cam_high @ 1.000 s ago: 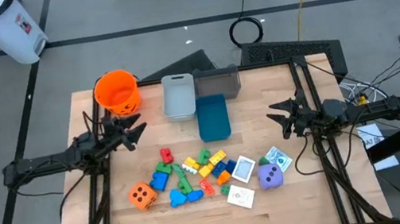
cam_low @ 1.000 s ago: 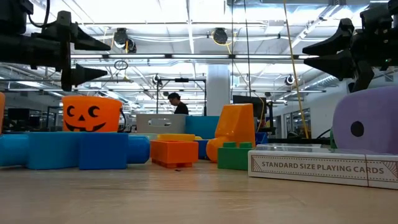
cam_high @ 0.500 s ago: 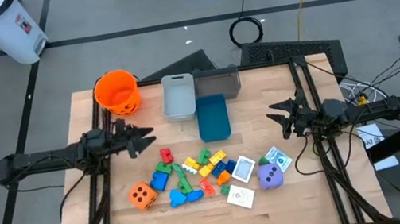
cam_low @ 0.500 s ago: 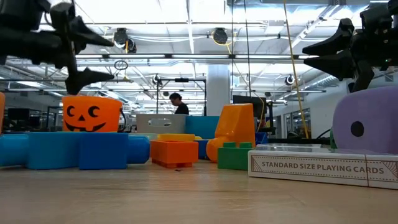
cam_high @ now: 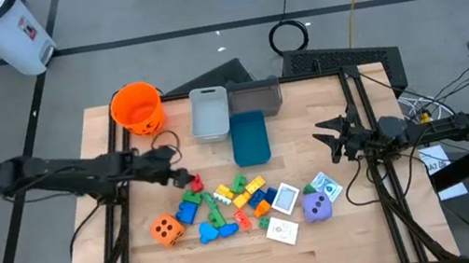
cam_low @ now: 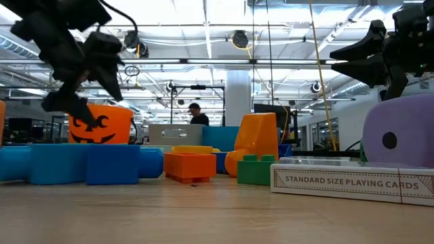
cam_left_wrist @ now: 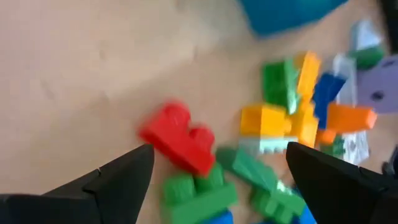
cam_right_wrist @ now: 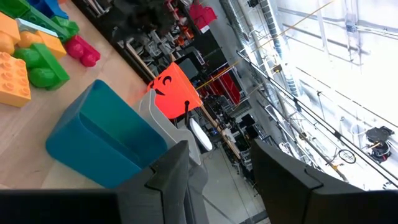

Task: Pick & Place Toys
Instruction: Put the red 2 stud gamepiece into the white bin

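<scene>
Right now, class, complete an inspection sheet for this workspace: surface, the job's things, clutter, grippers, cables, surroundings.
Surface: wooden table.
Job's things: blocks heaped near the front; orange die; purple die; picture cards.
Clutter: pumpkin bucket, grey bin, blue bin.
Grippers: left gripper open over the red block; right gripper waits, part open, holding nothing.
Cables: coil behind the table.
Surroundings: white waste bin; a person far off.
</scene>
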Controlling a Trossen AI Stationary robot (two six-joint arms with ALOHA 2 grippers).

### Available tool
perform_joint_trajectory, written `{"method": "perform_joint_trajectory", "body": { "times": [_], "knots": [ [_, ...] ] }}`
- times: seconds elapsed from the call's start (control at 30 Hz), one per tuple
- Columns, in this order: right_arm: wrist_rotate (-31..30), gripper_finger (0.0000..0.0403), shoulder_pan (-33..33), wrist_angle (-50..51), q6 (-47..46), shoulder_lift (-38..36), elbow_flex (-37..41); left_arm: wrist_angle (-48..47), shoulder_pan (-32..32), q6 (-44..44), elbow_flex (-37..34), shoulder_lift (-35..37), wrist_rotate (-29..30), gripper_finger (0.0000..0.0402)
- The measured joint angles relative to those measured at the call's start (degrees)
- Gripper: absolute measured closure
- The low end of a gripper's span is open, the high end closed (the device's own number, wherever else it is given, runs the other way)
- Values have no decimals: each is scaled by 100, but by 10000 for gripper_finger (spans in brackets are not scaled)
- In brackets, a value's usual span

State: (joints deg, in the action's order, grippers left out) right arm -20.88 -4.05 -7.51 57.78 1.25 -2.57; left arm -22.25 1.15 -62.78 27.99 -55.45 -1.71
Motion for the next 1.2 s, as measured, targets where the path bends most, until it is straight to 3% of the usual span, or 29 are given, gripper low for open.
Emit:
{"method": "perform_joint_trajectory", "body": {
  "times": [0.2,0.43,0.87,1.2],
  "knots": [
    [0,234,0,2,0,-1,-2,748,-207,-358,0,-1160,-281,30],
    [0,234,0,2,1,0,0,899,-61,-503,0,-1821,-279,30],
    [0,234,-1,1,9,1,-2,2285,146,384,0,-1761,-283,30],
    [0,234,-2,1,-1,-1,0,2001,130,1041,41,-1763,25,30]
  ]
}}
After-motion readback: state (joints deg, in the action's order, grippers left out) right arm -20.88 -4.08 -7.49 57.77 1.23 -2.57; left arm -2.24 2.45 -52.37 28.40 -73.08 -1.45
